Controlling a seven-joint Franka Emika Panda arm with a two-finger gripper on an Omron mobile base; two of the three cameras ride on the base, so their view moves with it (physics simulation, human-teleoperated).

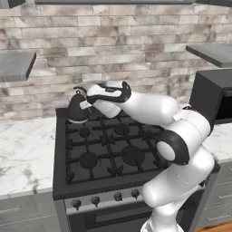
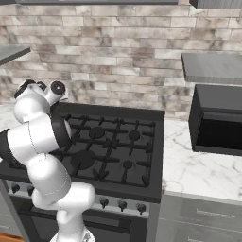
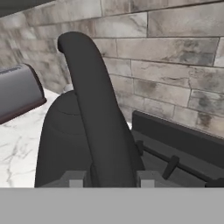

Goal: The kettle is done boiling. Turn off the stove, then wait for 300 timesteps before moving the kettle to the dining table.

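I have my gripper (image 3: pixel 109 177) open around the thin arched black handle (image 3: pixel 94 109) of the squat dark grey kettle (image 1: pixel 78 110), which sits directly under my hand on the black six-burner gas stove's (image 1: pixel 113 176) far corner burner, presumably so it hangs upright when lifted.

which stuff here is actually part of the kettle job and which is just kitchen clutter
Part of the job:
- small dark grey-black kettle with arched handle, on a back burner
- wide black gas stove with its front knobs
- two-finger gripper, fingers either side of the kettle handle

Just there:
- black microwave
- white marble counter
- brick wall
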